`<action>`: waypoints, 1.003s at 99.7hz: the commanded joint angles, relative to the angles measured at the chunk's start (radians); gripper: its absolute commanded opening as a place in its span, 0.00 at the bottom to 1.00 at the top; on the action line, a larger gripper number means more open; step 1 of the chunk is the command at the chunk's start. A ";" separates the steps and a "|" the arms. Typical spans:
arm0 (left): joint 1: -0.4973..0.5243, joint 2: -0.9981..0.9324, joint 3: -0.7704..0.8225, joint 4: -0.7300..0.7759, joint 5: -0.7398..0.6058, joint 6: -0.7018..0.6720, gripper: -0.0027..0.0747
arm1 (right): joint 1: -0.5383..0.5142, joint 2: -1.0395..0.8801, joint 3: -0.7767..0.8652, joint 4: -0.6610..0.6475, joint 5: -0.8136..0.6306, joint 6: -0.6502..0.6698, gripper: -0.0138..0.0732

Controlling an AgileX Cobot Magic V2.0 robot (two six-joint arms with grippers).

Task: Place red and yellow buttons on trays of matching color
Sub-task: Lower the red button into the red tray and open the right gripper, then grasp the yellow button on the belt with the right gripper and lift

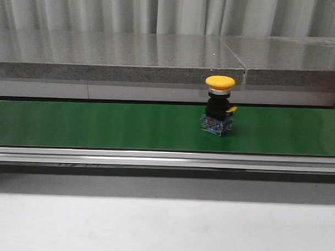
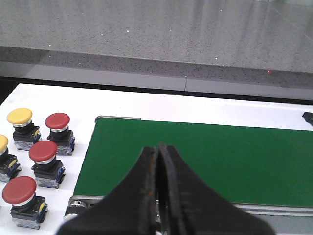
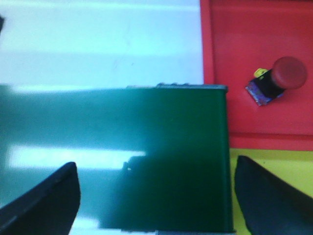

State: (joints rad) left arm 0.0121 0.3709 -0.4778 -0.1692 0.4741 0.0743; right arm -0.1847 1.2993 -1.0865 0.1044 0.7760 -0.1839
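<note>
On my front view a yellow button [image 1: 219, 105] stands upright on the green conveyor belt [image 1: 101, 126], its long axis vertical, yellow cap on top and the blue-edged contact block resting on the belt surface. It sits right of the belt's middle, about midway between the belt's far edge and the metal rail along its near edge. Neither arm shows in this view, so I cannot place the button directly against either gripper; it does not appear in either wrist camera.

My left gripper [image 2: 158, 156] has its fingers pressed together with nothing between them, hanging over the belt's left end. Beside that end of the belt, on the white table [image 2: 146, 103], I see a cluster of spare buttons standing upright, three red ones [image 2: 43, 152] and two yellow ones [image 2: 19, 116].

My right gripper [image 3: 156, 196] is spread wide and holds nothing, poised above the belt's right end. Just beyond that end lies the red tray [image 3: 254, 58], holding one red button [image 3: 279, 78] standing upright, cap on top. The yellow tray [image 3: 288, 166] adjoins the red one, next to the belt's end.
</note>
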 commanded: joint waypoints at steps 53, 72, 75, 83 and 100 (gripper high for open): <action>0.002 0.005 -0.027 -0.012 -0.077 -0.009 0.01 | 0.287 0.082 -0.004 0.171 0.012 -0.323 0.89; 0.002 0.005 -0.027 -0.012 -0.077 -0.009 0.01 | 0.353 0.164 -0.049 0.176 -0.054 -0.323 0.89; 0.002 0.005 -0.027 -0.012 -0.077 -0.009 0.01 | 0.362 0.180 -0.060 0.177 -0.054 -0.323 0.89; 0.002 0.005 -0.027 -0.012 -0.077 -0.009 0.01 | 0.380 0.212 -0.095 0.177 -0.054 -0.323 0.89; 0.002 0.005 -0.027 -0.012 -0.077 -0.009 0.01 | 0.394 0.271 -0.146 0.194 -0.053 -0.323 0.89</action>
State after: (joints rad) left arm 0.0121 0.3709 -0.4778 -0.1692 0.4763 0.0743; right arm 0.2079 1.5795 -1.1799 0.2705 0.7608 -0.4951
